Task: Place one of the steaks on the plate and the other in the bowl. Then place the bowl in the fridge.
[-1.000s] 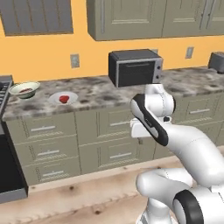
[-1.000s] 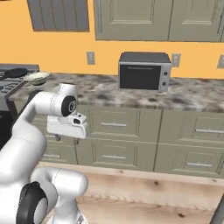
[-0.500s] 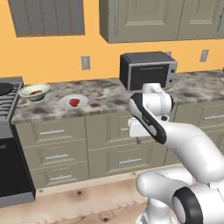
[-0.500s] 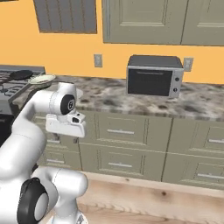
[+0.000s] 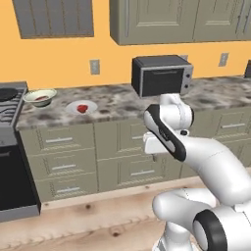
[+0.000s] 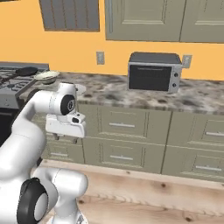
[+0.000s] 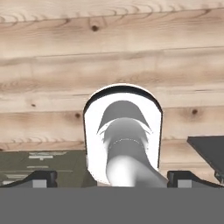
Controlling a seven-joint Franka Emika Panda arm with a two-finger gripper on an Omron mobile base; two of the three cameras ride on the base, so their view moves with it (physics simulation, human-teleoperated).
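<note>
On the speckled counter, one steak lies on the white plate. The other steak sits inside the pale bowl, left of the plate beside the stove. The bowl also appears at the counter's left end, and the plate's edge peeks out behind my arm. My gripper hangs in front of the drawers, pointing down at the wooden floor, well right of both dishes. Its fingertips stand wide apart with nothing between them. The fridge is out of view.
A microwave stands on the counter behind my arm. A stove with a black pan is at the far left. Drawer fronts line the base cabinets and wall cabinets hang above. Wooden floor lies in front.
The whole picture has shifted: the base has driven and counter, bowl and plate now sit further right in the views. Arm pose and open gripper are unchanged.
</note>
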